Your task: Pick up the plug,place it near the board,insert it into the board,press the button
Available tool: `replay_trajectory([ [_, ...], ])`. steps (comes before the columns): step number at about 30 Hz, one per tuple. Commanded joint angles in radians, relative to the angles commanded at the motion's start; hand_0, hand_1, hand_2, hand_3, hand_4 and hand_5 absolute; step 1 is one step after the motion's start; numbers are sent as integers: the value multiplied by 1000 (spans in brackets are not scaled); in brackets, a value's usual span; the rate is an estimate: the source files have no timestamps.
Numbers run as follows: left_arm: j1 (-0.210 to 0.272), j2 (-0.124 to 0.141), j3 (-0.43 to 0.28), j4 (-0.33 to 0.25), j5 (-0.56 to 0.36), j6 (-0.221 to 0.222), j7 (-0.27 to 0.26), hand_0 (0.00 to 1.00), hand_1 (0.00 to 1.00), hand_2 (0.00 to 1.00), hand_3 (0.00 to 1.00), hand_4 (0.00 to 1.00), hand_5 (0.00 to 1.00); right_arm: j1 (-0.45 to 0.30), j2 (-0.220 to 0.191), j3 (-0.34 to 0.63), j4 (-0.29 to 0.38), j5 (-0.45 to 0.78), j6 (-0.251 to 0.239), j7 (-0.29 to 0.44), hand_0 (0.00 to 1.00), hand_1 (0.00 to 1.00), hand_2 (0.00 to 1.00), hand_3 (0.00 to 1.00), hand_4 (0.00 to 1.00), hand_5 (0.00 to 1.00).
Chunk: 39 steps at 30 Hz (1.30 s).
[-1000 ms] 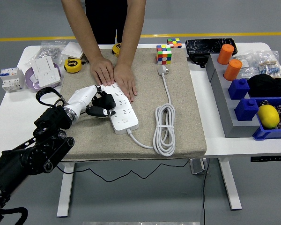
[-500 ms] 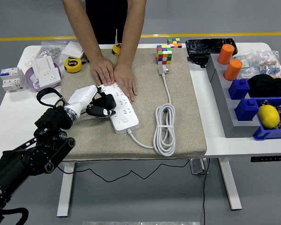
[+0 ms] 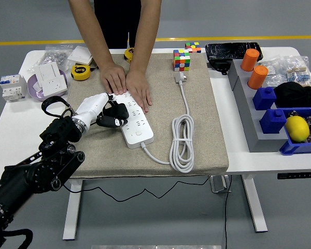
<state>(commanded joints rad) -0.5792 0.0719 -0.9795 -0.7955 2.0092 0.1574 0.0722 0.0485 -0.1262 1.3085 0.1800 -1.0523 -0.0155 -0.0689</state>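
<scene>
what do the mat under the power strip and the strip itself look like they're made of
The mat looks like coarse woven fabric, perhaps burlap or linen: matte beige with a visible weave texture and a soft edge at the table's front. The power strip looks like hard moulded plastic: smooth, uniformly white, slightly glossy, with crisp socket slots. Its coiled cable appears rubbery or PVC-sheathed, though that is less certain.

No readable text, labels, brands or numbers on any object; print too small
</scene>
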Motion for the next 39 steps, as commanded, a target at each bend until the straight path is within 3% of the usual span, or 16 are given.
replay_trajectory([
  [4,2,3,-9,-9,-1,-2,-1,333,267,333,379,583,291,1,0,1,0,1,0,0,786,708,703,671,998,784],
  [5,2,3,-10,-10,-4,-3,-1,335,263,314,332,568,288,1,0,0,0,1,0,0,786,708,703,671,998,785],
  [16,12,22,-24,-52,-10,-16,1,334,263,312,323,566,300,0,2,2,0,2,0,1,785,709,703,671,998,785],
  [20,25,55,-49,-111,-8,-18,4,335,266,316,320,565,300,-2,2,3,0,3,0,1,784,708,703,671,998,785],
  [26,62,127,-98,-215,-8,-7,-1,339,279,322,326,567,302,-5,2,9,0,1,-1,0,786,708,703,671,998,785],
  [32,88,156,-129,-184,-23,1,5,344,296,333,346,576,306,-8,2,9,0,1,-1,-1,785,708,703,671,998,785],
  [34,93,155,-125,-164,-34,6,-1,344,296,333,346,576,306,-7,3,9,0,1,-1,-1,785,708,703,671,998,785],
  [35,95,153,-121,-155,-37,7,-3,367,374,360,376,602,291,-7,3,8,0,2,-1,-1,784,708,703,670,998,784],
  [39,103,144,-100,-119,-61,5,-12,367,374,360,376,602,291,-2,4,3,0,9,0,2,784,708,703,670,998,784],
])
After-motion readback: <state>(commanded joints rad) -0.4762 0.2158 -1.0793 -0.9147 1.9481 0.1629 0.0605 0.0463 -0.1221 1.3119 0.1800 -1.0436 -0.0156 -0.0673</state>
